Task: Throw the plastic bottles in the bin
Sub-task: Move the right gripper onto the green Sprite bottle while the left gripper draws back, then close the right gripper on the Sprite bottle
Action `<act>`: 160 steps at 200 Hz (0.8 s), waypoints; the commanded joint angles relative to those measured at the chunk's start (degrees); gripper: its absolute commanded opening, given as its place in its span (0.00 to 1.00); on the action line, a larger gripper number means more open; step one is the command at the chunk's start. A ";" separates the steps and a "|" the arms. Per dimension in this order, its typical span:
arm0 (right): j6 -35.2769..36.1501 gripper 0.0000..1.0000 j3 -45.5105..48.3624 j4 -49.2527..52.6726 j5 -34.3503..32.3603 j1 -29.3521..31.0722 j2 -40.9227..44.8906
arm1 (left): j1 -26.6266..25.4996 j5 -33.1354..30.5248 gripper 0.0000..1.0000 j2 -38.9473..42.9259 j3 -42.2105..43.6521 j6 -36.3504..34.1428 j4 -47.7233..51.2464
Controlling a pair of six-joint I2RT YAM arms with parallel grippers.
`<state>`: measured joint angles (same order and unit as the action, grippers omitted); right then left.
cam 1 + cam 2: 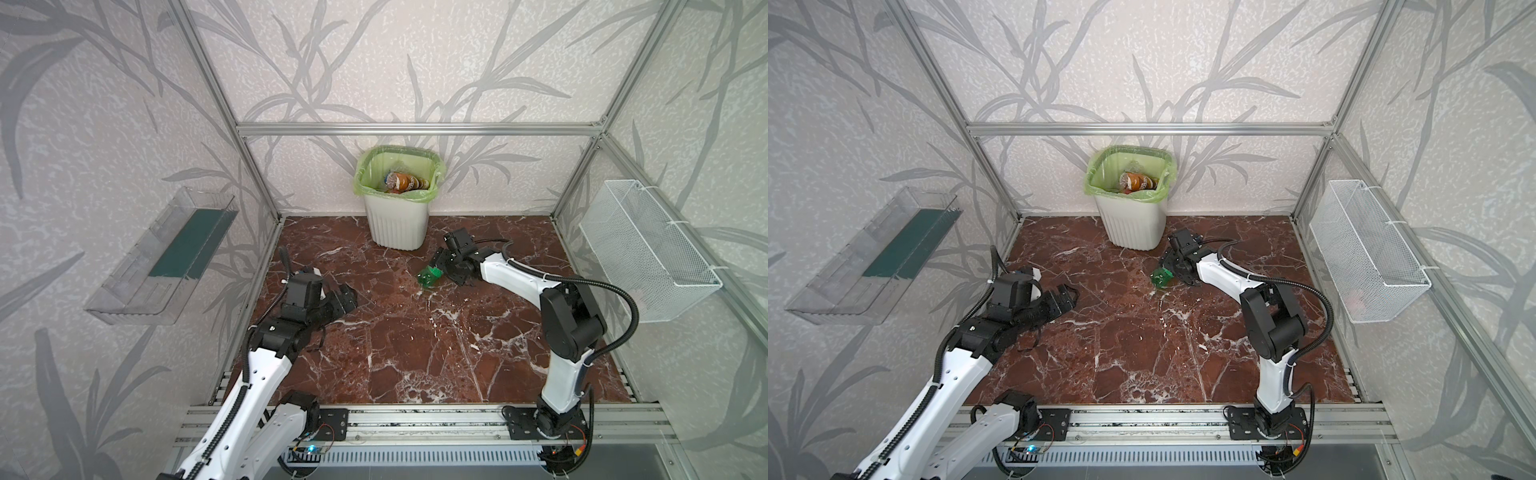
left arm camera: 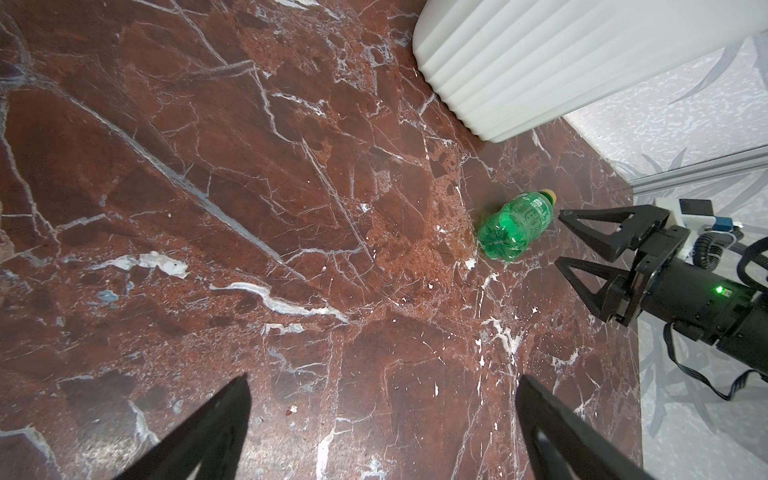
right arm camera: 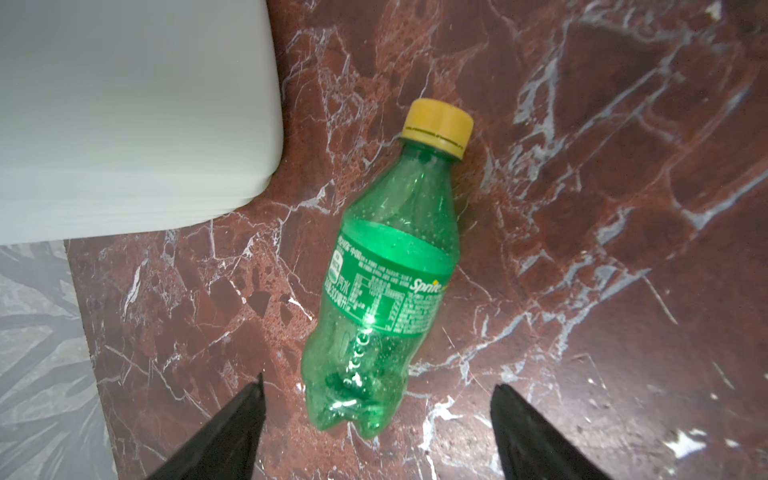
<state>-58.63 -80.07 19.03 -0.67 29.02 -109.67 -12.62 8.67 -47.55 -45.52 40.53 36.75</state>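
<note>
The green Sprite bottle (image 3: 386, 282) lies on its side on the red marble tabletop (image 1: 415, 353), yellow cap (image 3: 436, 129) on, just beside the foot of the white ribbed bin (image 1: 397, 224). It is the only bottle on the table in any view. Several other bottles (image 1: 405, 183) are piled inside the bin's green liner. The right gripper (image 3: 378, 399) hovers close over the bottle with its jaws apart and holds nothing. The wrist view shows the bottle's base near the gap between the tips. The step in hand looks like the pickup. It would go best with the jaws lowered to straddle the labelled middle, across the bottle's length, because the round body could roll away from a one-sided touch. The thin, empty-looking plastic will probably dent, so a moderate squeeze should do. The lift should then clear the rim before release over the opening. The left gripper (image 2: 382, 382) waits well apart, spread wide and empty.
</note>
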 commanded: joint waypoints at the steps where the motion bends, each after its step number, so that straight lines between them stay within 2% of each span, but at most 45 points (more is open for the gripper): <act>1: -1.46 0.85 -2.36 -1.51 0.64 -0.45 -2.13 | 0.23 -0.39 0.99 0.90 0.43 -0.46 0.56; 74: -2.63 0.84 -6.36 -0.68 0.58 -0.98 -7.82 | 0.32 -0.45 0.99 0.36 -0.22 -0.90 0.74; 160: -1.61 0.71 -5.92 -0.29 3.07 -2.43 -10.64 | 0.39 -0.97 0.99 0.17 -0.59 -0.81 1.20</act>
<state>-61.08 -86.06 18.00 1.37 27.20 -120.66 -12.58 8.60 -47.44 -45.50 40.51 36.82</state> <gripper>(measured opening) 0.726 0.987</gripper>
